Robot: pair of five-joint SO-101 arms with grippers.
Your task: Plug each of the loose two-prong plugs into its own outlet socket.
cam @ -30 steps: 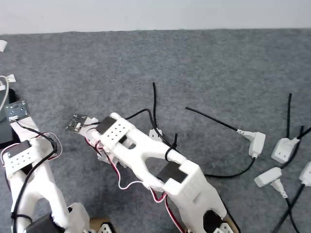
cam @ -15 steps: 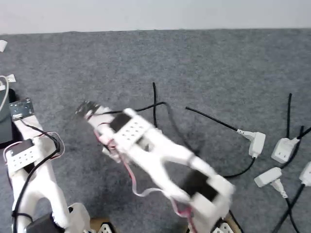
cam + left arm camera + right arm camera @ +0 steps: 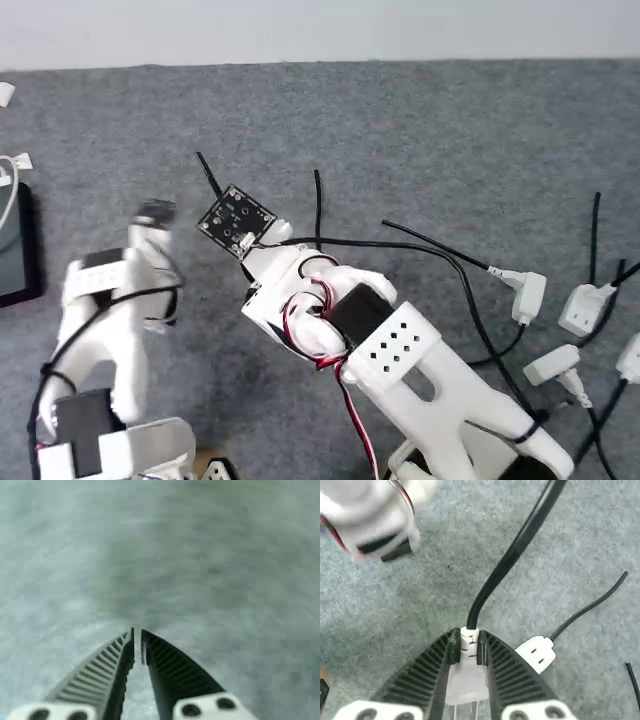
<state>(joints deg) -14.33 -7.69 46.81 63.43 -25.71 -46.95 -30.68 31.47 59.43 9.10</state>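
Note:
My right gripper is shut on a white two-prong plug, held above the grey carpet with its black cord rising away from the fingers. Just beside it on the carpet lies a white outlet socket on a thin black cord, slots facing up. In the high view the right arm stands mid-table and the held plug's cord sticks out past the gripper toward the back left. The left gripper is shut on nothing, low over bare carpet; the left arm stands at the left.
At the right edge lie a loose angled plug, a white socket, another plug and one more white piece, all on black cords. A dark flat device lies at the far left.
The right arm has swung round and its wrist has shifted right, dragging the held plug's cord up across the carpet. The left arm has moved right, toward the middle.

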